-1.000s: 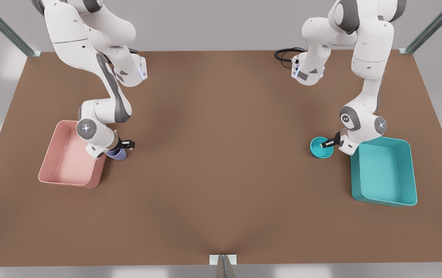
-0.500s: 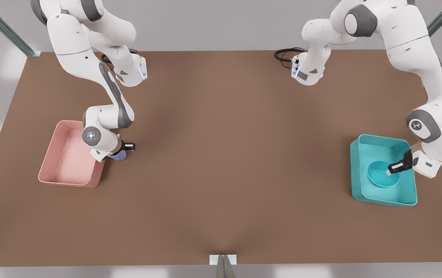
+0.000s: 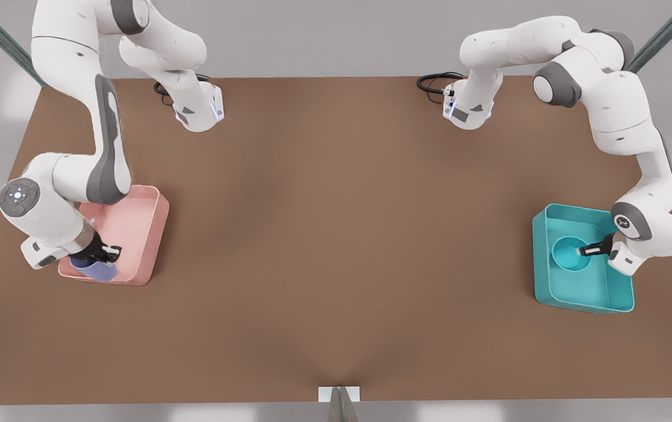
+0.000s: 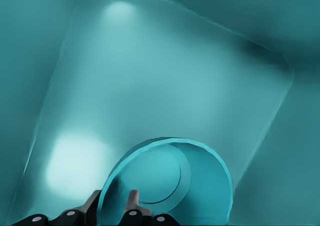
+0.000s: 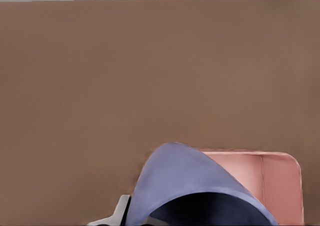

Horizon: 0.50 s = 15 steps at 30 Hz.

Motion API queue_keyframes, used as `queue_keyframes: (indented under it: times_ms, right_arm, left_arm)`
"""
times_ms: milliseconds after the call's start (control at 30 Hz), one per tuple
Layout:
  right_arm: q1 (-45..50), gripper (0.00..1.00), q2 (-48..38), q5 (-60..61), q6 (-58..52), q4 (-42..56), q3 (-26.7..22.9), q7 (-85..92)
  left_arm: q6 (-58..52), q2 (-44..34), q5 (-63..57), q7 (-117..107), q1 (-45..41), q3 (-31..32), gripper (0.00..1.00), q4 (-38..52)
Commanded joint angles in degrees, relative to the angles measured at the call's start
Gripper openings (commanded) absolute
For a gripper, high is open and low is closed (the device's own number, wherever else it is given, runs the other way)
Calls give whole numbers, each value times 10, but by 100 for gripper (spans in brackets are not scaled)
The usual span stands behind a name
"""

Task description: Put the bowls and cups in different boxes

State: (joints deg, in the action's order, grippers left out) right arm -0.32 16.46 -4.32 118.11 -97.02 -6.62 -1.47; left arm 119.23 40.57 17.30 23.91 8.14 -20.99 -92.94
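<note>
The teal bowl (image 3: 567, 256) is inside the teal box (image 3: 583, 303) on the front view's right. My left gripper (image 3: 583, 251) is open around its rim, one finger inside and one outside. The left wrist view shows the bowl (image 4: 200, 171) on the box floor (image 4: 165, 86), no longer pinched by my left gripper (image 4: 112, 203). On the front view's left, my right gripper (image 3: 107, 253) is shut on the lavender cup (image 3: 95, 271), tilted at the near corner of the pink box (image 3: 142, 234). In the right wrist view the cup (image 5: 185, 181) hides part of the pink box (image 5: 272, 173).
Both boxes stand on a brown table (image 3: 336, 234). The two arm bases (image 3: 198, 111) and black cables (image 3: 433, 82) are at the back edge. A small metal bracket (image 3: 339, 395) sits at the middle of the front edge.
My right gripper carried the cup from beside the pink box to over its near corner. My left gripper moved the bowl from the table into the teal box, then toward the box's back.
</note>
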Motion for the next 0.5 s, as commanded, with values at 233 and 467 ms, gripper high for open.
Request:
queue_keyframes:
  times_ms: [233,467]
  right_arm:
    - [-28,21,100,2,-54,-27,-26,89]
    - [-30,21,148,37,24,-29,-25,89]
  left_arm:
    - [-290,-293,-187,-112,-137,54,100,37]
    - [-362,-290,-215,-186,-154,176,100,120]
